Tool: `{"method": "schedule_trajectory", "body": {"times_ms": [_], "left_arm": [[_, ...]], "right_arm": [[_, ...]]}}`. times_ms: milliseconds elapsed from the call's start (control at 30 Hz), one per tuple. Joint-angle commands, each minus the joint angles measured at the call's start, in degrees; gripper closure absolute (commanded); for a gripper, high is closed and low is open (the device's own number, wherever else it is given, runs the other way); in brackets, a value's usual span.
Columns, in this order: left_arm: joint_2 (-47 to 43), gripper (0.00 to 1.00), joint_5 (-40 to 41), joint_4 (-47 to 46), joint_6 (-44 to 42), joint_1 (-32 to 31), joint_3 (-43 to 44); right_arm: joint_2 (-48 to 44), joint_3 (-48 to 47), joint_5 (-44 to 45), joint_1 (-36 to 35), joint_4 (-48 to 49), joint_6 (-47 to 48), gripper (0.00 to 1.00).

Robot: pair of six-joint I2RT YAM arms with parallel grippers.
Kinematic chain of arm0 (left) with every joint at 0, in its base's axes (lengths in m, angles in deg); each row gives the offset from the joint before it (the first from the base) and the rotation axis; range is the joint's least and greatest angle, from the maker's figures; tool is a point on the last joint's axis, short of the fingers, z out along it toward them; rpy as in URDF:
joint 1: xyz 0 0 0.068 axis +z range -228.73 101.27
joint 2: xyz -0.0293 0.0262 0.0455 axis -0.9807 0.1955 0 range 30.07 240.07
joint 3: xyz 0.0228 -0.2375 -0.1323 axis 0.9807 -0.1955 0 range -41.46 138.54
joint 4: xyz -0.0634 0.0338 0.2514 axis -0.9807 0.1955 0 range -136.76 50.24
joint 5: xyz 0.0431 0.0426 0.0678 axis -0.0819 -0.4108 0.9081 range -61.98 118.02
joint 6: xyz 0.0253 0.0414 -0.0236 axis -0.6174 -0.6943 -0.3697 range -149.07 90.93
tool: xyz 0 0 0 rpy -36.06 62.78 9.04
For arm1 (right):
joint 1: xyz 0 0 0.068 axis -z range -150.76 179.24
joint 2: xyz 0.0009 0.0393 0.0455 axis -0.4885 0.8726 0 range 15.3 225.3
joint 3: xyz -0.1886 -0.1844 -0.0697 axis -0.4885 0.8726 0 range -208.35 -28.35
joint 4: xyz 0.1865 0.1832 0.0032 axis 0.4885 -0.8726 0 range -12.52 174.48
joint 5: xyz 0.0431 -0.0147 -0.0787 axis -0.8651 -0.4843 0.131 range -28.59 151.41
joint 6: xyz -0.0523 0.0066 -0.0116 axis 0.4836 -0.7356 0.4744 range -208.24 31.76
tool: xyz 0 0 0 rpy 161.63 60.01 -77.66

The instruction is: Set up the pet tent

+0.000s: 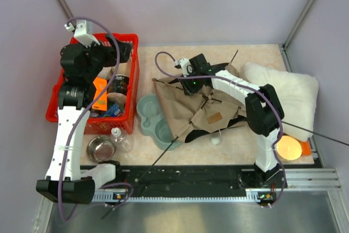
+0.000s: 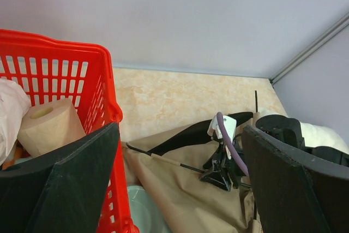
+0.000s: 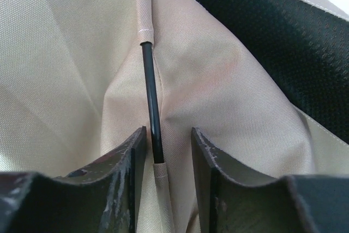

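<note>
**Right jaws astride tent pole, not yet clamped**

The left gripper [image 2: 181, 132] hung over the red plastic basket [image 1: 134, 75], jaws wide apart and empty. The tent [image 1: 188, 102] lay slack mid-table, its cloth tan and woven with a black mesh lining. The right gripper [image 3: 168, 135], the nearer, straddled a thin dark pole [image 3: 150, 80]. Its jaws were half-closed and unclamped, and the pole's long axis lay square to their closing line.

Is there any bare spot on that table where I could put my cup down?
Two: the far strip of table between the red basket and the cushion, behind the pet tent; and the near strip between the tent and the black base rail. The left side, around basket, pet bowl and steel bowl, is crowded.
</note>
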Motion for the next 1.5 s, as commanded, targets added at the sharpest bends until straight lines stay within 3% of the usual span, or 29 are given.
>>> {"method": "schedule_trajectory", "body": {"times_ms": [0,100,600,1267,1467], "left_arm": [[-1.4,0.01,0.6,-2.5,-0.2,0.2,1.4],[-1.8,0.01,0.9,-2.2,-0.1,0.2,1.1],[-2.5,0.01,0.0,-1.7,1.8,0.2,0.8],[-4.9,0.01,-5.4,-1.1,2.0,0.2,3.6],[-8.5,0.01,-0.2,3.0,-1.4,0.2,3.3]], "right_arm": [[0.2,-0.6,3.4,-1.0,4.2,2.3,0.69],[-1.5,0.9,4.4,-1.2,5.5,2.3,1.0],[-18.3,8.5,11.9,-1.3,19.5,0.4,1.0],[-23.9,0.6,20.0,0.4,24.6,0.2,1.0],[-23.7,-1.3,16.6,3.7,25.2,0.9,1.0]]}}
